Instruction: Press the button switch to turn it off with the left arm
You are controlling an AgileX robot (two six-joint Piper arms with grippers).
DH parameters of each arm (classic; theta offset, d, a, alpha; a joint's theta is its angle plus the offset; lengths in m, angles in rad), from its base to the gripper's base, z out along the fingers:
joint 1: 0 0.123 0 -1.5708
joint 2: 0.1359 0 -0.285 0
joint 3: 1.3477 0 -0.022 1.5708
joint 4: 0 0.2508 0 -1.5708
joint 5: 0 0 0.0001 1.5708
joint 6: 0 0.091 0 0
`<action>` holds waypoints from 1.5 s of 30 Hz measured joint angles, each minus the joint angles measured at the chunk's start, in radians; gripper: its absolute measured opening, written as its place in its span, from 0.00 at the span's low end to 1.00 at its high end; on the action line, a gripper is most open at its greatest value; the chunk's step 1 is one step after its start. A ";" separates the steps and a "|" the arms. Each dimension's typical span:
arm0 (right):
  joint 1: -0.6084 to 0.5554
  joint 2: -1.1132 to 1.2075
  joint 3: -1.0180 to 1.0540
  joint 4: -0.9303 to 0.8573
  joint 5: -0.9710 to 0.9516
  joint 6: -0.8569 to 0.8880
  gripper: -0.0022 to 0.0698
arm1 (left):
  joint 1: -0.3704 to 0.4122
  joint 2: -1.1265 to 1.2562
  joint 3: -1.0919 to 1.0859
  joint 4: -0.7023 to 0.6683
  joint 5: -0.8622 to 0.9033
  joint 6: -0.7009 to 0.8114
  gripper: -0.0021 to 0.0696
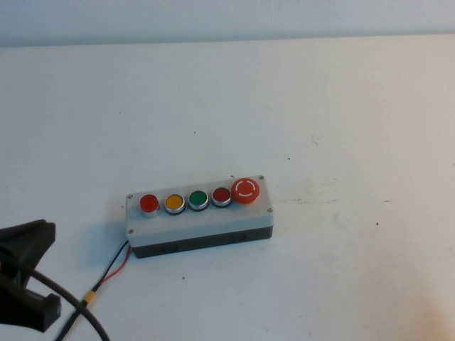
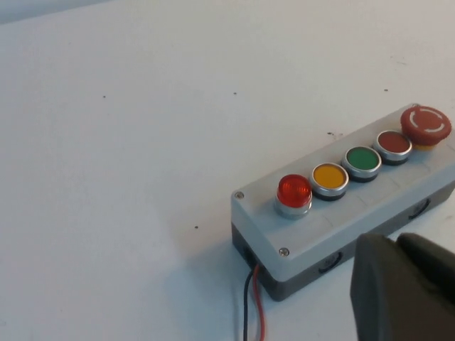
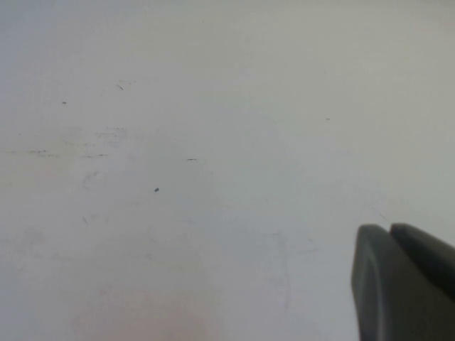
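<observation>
The button switch (image 1: 149, 204) is the bright-red round button with a silver ring at the left end of the grey five-button box (image 1: 199, 222). It glows in the left wrist view (image 2: 293, 192). My left gripper (image 1: 44, 233) is at the table's near left, well short of the box and apart from it. In its wrist view the left gripper (image 2: 389, 245) is shut and empty, just in front of the box's dark base. My right gripper (image 3: 389, 231) is out of the high view. It is shut and empty over bare table.
On the box (image 2: 341, 213) the row continues with a yellow button (image 1: 174, 202), a green button (image 1: 198, 199), a darker red button (image 1: 222, 195) and a large red mushroom button (image 1: 247, 190). A red and black wire (image 1: 114, 266) leaves the box's left end. A thick black cable (image 1: 78, 312) lies by my left arm.
</observation>
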 joint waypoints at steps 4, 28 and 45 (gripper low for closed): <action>0.000 0.000 0.000 0.000 0.000 0.000 0.01 | 0.000 -0.020 0.039 0.009 -0.093 0.000 0.03; 0.000 0.000 0.000 0.000 0.000 0.000 0.01 | 0.200 -0.578 0.540 -0.027 -0.444 0.008 0.03; 0.000 0.000 0.000 0.000 0.000 0.000 0.01 | 0.200 -0.581 0.540 -0.027 -0.086 0.003 0.03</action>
